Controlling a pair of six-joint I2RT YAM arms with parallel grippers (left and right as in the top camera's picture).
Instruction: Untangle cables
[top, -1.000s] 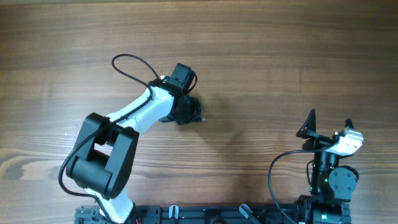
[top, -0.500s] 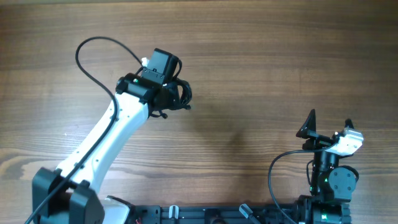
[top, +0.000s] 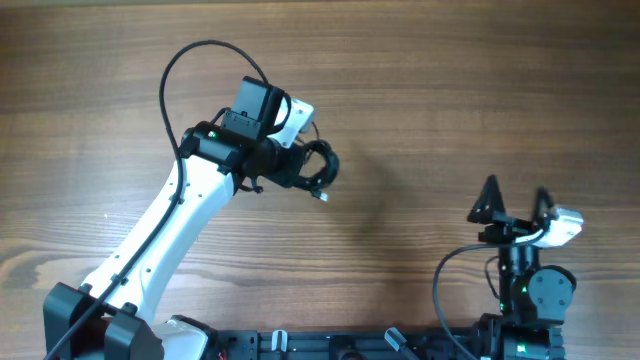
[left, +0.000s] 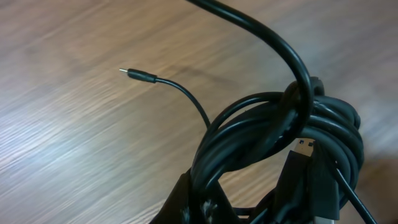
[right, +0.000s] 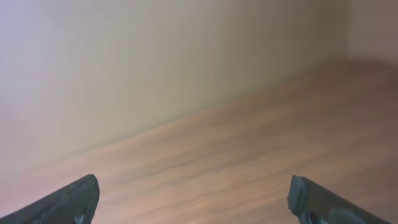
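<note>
Overhead, left of centre: grips bundled cables (top: 327, 166) clenched in left tool (top: 300, 168) over counter (top: 450, 100), one plug end poking free; holds right tool (right: 193, 184) released, empty, well apart at right.

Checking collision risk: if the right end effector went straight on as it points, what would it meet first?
Way looks free: only a pale wall beyond the tabletop shows ahead of the right end effector; depth is unclear.

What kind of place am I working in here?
Likely a robotics lab bench: a plain wooden table, a white robot arm holding a cable bundle, and a second arm parked at the table's edge.
</note>
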